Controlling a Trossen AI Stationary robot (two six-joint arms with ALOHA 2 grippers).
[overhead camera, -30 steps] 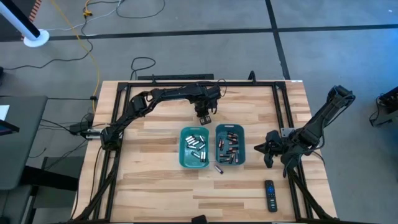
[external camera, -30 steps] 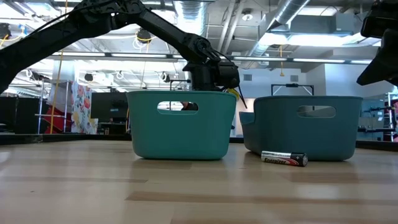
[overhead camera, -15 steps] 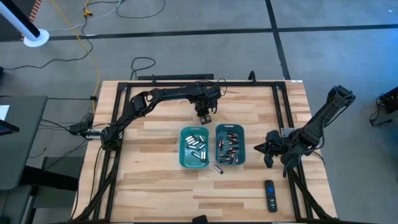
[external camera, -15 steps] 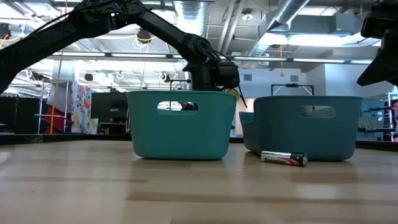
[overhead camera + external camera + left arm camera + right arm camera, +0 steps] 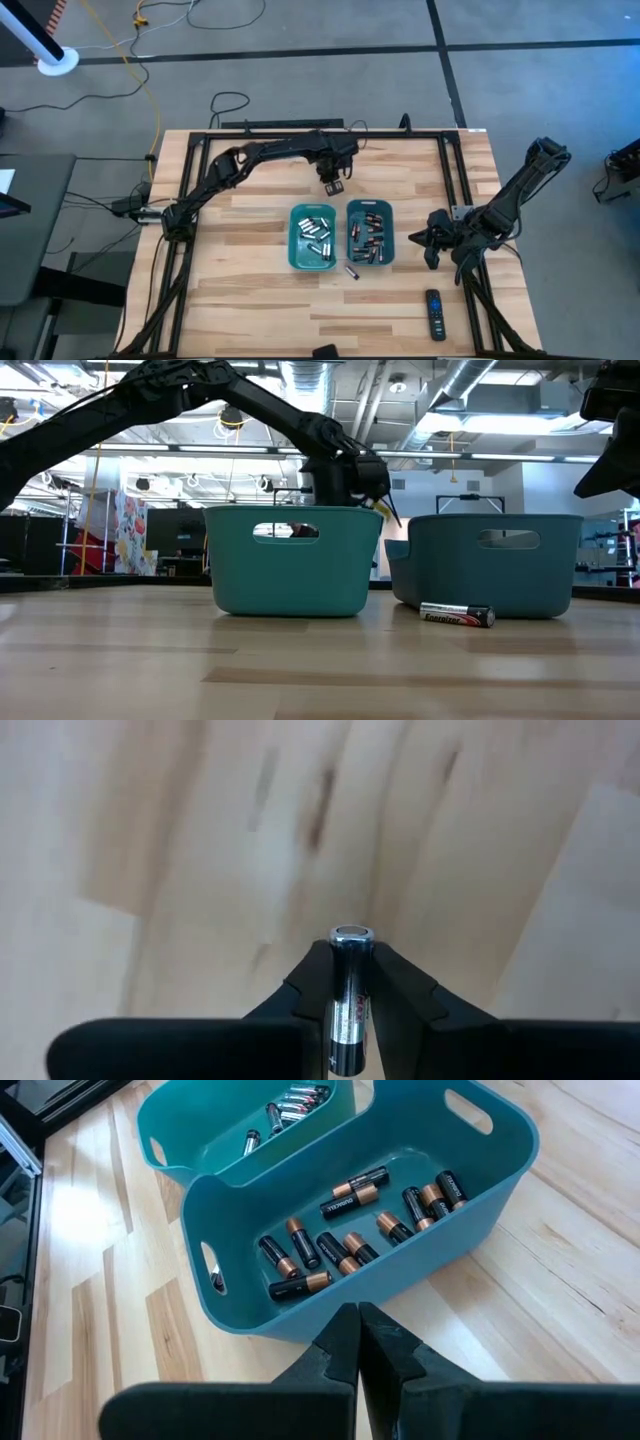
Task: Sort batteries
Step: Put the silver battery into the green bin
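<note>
My tabletop (image 5: 250, 300) carries the two teal bins side by side at centre: left bin (image 5: 313, 238) with the silvery cells, right bin (image 5: 370, 233) with the dark copper-ended ones (image 5: 345, 1245). My left arm reaches over the far side of the tabletop; since a second ago its wrist has swung a touch toward the right bin's side and tilted, clear in the low view where the head now leans past the left bin's rim. My left pincer (image 5: 333, 184) is clenched on one battery (image 5: 350, 1005), a silver-capped cell with a dark body standing up between the fingers (image 5: 318, 982). So the pick is done and I'm starting the carry; which bin it belongs in I'd guess from the silver cap, likely the silvery lot, not certain. My right pincer (image 5: 358, 1330) hasn't moved, parked near the right bin, fingers pressed together, holding nothing. One stray dark battery (image 5: 457, 615) lies on the wood just in front of the right bin, waiting to be sorted. Remote control (image 5: 434, 314) sits well apart, not my job.
</note>
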